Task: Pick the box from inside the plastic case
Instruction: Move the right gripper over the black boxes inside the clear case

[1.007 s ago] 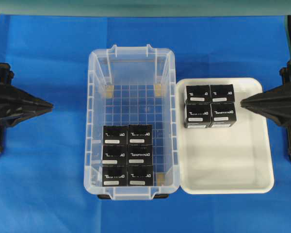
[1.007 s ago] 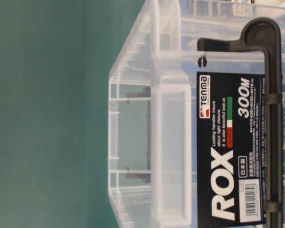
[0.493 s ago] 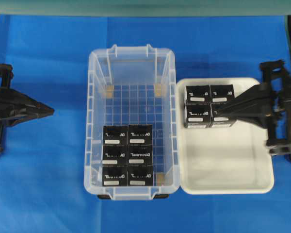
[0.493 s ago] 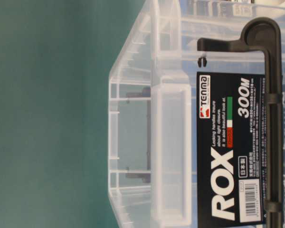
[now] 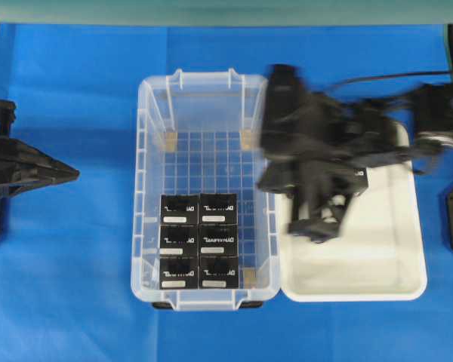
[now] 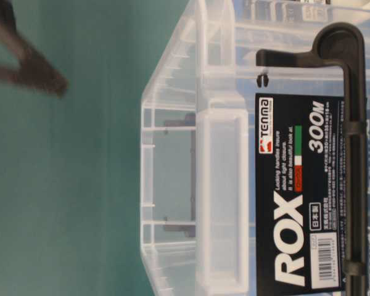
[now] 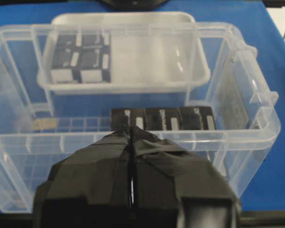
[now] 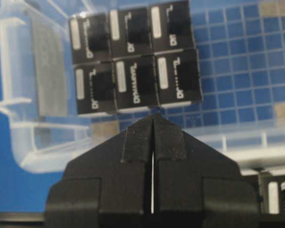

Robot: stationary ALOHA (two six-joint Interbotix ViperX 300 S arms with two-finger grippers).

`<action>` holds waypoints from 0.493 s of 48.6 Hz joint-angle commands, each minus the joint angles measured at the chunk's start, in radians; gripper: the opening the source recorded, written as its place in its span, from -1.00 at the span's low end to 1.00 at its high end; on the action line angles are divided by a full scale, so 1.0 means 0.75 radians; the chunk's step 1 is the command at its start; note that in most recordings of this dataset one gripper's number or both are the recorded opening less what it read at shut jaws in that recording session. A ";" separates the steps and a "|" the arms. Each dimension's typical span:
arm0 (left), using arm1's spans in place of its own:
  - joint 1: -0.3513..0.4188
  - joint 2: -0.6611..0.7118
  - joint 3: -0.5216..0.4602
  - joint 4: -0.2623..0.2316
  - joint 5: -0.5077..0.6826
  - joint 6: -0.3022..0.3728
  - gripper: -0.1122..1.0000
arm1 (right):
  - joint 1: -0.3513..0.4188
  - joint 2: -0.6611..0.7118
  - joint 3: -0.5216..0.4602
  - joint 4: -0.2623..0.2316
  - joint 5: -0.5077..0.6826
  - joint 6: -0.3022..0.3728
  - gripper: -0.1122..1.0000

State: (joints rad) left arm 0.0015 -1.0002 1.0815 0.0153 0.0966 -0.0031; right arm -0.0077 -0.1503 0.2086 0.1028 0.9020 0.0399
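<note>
Six black boxes (image 5: 198, 240) sit in the plastic case (image 5: 147, 188), untouched; the right tool (image 8: 153, 124), jaws closed and empty, has swung over the case wall; left tool (image 7: 131, 135) stays closed.

Even bright overhead light, soft shadows; right arm (image 5: 325, 151) heavily motion-blurred overhead; table-level view soft; mild glare on plastic case (image 7: 256, 118).

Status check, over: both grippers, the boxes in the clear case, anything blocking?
Left gripper shut, outside the plastic case. Right gripper shut, empty, above the case wall. Six boxes inside, untouched. Nothing blocking them.
</note>
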 commanded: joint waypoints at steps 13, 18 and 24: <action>0.004 -0.006 -0.043 0.002 0.057 -0.022 -0.91 | -0.016 0.368 -0.333 -0.012 0.333 -0.205 -0.81; 0.004 -0.008 -0.043 0.002 0.063 -0.022 -0.91 | -0.031 0.438 -0.370 -0.012 0.342 -0.250 -0.77; 0.004 -0.008 -0.043 0.002 0.063 -0.025 -0.91 | -0.047 0.489 -0.378 -0.012 0.307 -0.274 -0.66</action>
State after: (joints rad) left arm 0.0031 -1.0109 1.0799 0.0153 0.1473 -0.0215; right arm -0.0368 0.1963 -0.0629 0.0951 1.1505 -0.1595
